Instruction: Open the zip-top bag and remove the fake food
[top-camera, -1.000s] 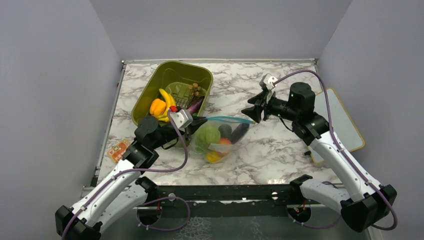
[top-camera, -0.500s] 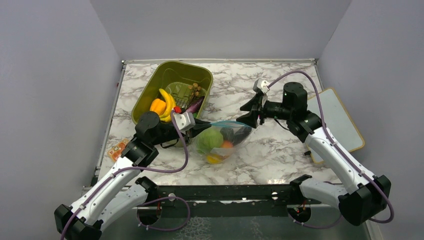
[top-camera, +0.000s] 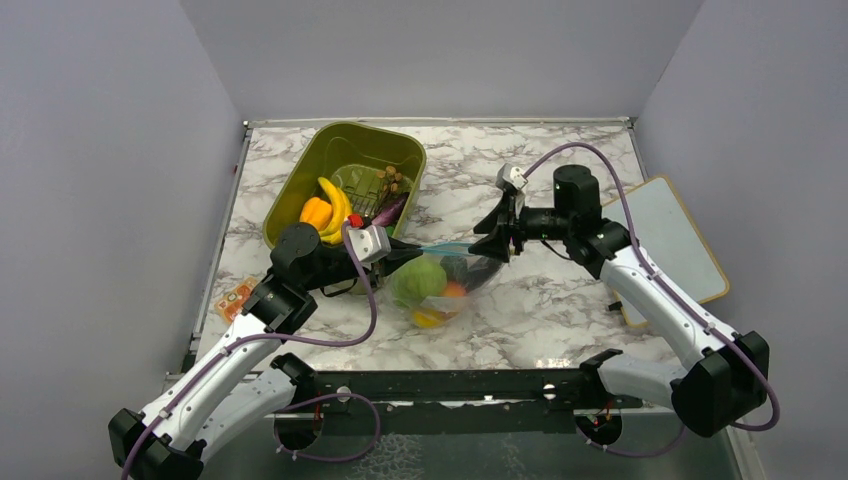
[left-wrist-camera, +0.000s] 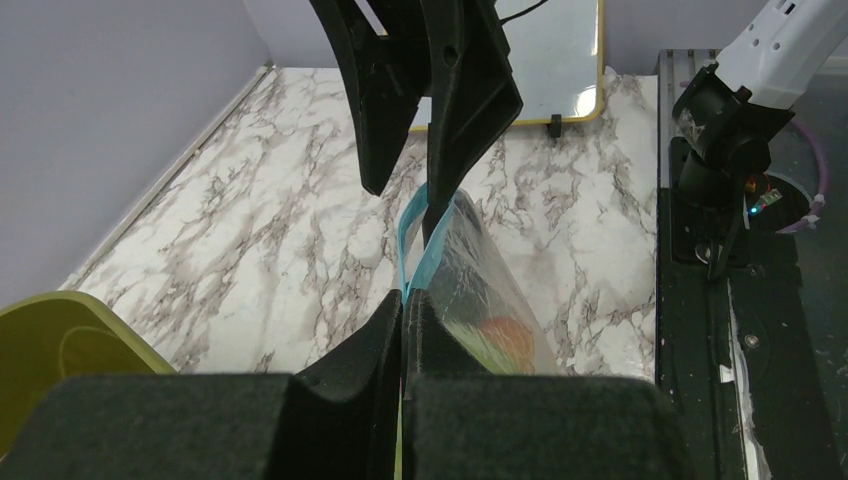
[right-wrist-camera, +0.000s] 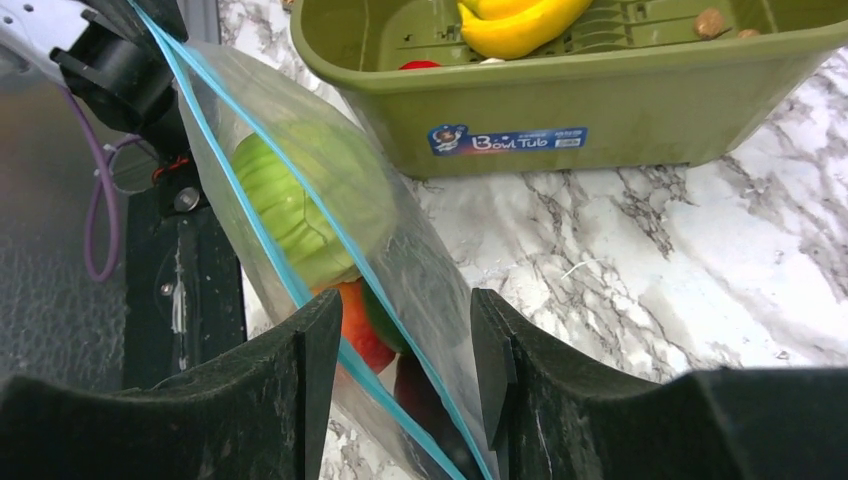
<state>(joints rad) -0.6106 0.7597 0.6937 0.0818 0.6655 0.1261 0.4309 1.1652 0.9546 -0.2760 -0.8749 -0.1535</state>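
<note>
The clear zip-top bag (top-camera: 445, 280) hangs mid-table by its teal zipper strip (left-wrist-camera: 415, 245), which is parted along its mouth. Inside I see a light green round piece (top-camera: 418, 277), an orange fruit (top-camera: 453, 290), a yellow piece (top-camera: 427, 317) and a dark purple eggplant (top-camera: 478, 268). My left gripper (top-camera: 405, 250) is shut on the strip's left end (left-wrist-camera: 404, 297). My right gripper (top-camera: 487, 243) is open, its jaws either side of the strip's right end (right-wrist-camera: 395, 345). The green piece (right-wrist-camera: 290, 200) and orange fruit (right-wrist-camera: 362, 328) show through the plastic there.
An olive green tub (top-camera: 345, 180) at the back left holds a yellow banana bunch (top-camera: 333, 208), an orange bell pepper (top-camera: 315, 214) and small items. A white board (top-camera: 690, 240) lies at the right edge. An orange packet (top-camera: 238, 298) lies at the left edge.
My right gripper has moved left and down from open air to the bag's right end, jaws open around the strip. The bag has bunched up a little. My left gripper holds still.
</note>
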